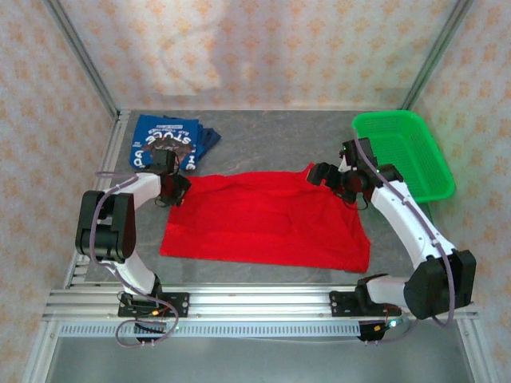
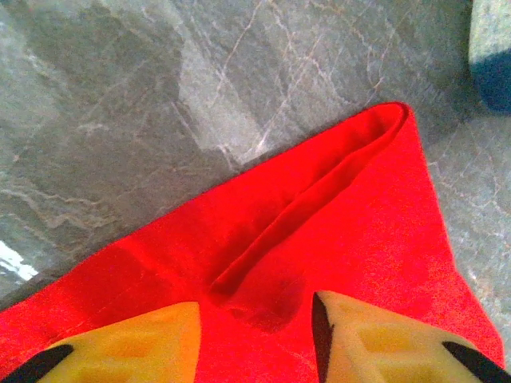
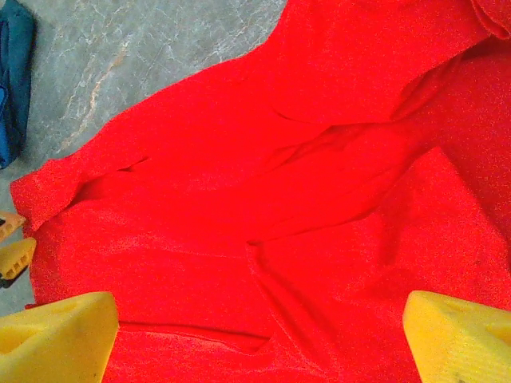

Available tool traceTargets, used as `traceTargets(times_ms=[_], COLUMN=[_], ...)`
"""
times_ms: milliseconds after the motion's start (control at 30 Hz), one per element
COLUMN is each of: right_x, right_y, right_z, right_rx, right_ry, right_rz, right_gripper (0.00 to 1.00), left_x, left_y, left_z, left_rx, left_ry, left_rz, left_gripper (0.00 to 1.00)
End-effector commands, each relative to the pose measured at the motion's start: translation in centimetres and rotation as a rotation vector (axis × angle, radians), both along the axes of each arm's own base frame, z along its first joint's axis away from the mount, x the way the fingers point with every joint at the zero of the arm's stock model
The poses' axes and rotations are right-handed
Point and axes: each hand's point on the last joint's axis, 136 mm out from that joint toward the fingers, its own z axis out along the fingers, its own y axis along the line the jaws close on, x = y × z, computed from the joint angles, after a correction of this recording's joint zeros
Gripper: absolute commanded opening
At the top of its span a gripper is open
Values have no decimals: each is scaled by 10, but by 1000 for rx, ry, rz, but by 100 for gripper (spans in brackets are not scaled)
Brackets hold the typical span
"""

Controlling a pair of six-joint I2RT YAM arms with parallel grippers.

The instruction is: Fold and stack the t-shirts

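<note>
The red t-shirt (image 1: 267, 219) lies spread across the middle of the grey table (image 1: 271, 132). The folded blue t-shirt (image 1: 164, 142) sits at the far left, its white lettering only partly readable. The left gripper (image 2: 255, 319) stands partly open astride a pucker at the red shirt's far-left corner, and the right gripper (image 3: 259, 335) gapes wide and empty above its far-right corner.

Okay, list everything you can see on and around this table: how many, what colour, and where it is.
Red cloth t-shirt: one, red, spread out across the middle of the table.
Blue cloth t-shirt with white lettering: one, blue, folded, far left corner.
Green plastic mesh basket: one, green, far right, nothing in it.
Grey stone-patterned table top: one, grey, under everything.
Left gripper: one, yellow fingers, jaws apart astride a fold at the red shirt's far left corner.
Right gripper: one, yellow fingers, jaws wide open over the red shirt's far right side.
</note>
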Motion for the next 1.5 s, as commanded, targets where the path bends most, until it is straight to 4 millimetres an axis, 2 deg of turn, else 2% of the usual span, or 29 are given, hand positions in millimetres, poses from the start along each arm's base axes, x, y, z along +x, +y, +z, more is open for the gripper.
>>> traceTargets(times_ms=[0, 333, 467, 533, 633, 733, 933, 1067, 1167, 1267, 1467], right_x=[-4, -7, -6, -3, 4, 17, 46, 64, 71, 79, 99], right_y=[-4, -7, -12, -22, -48, -66, -77, -80, -88, -89, -77], right_z=[2, -2, -5, -7, -11, -12, -22, -37, -48, -55, -64], right_rx=[-19, -31, -50, -60, -69, -58, -134, -186, -250, -250, -119], right_ry=[-19, -14, -14, 5, 54, 67, 129, 185, 228, 246, 244], right_rz=[-2, -13, -28, -74, -193, -277, -289, -251, -247, -272, -395], right_gripper=[93, 93, 93, 93, 93, 92, 87, 74, 67, 65, 65], left_x=[11, 14, 12, 12, 15, 19, 12, 1, -8, -13, -17], left_y=[8, 7, 7, 7, 8, 7, 11, 17, 24, 29, 29], left_z=[4, 4, 4, 9, 26, 51, 103, 125, 137, 145, 139], left_rx=[31, 37, 36, 41, 59, 85, 152, 197, 226, 229, 226], left_ry=[-10, 4, 11, 5, -20, -59, -135, -159, -172, -191, -181], left_rz=[13, -11, -19, -28, -61, -112, -193, -214, -206, -197, -200], left_gripper=[38, 15, 0, 0, 0, 0, 0, 0, 0, 0, 0])
